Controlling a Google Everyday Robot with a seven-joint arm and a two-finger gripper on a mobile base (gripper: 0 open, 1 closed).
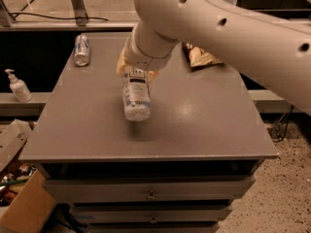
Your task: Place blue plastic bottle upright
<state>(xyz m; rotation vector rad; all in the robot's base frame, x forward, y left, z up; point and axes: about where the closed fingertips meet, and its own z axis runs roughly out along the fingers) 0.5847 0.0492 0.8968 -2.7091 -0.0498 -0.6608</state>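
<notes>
The blue plastic bottle (135,96) is a small clear ribbed bottle with a white label with dark print. It hangs above the grey table (194,125), its bottom end pointing toward the camera and down, its cap end hidden inside the gripper. My gripper (137,71) is over the middle left of the table top and is shut on the bottle's upper part. The big cream arm reaches in from the upper right and hides the wrist. A shadow of the bottle lies on the table below it.
A silver metal can (81,49) lies at the table's back left corner. A crumpled snack bag (200,56) lies at the back right. A white pump-dispenser bottle (16,85) stands on a ledge left of the table. Cardboard boxes (19,198) sit on the floor at lower left.
</notes>
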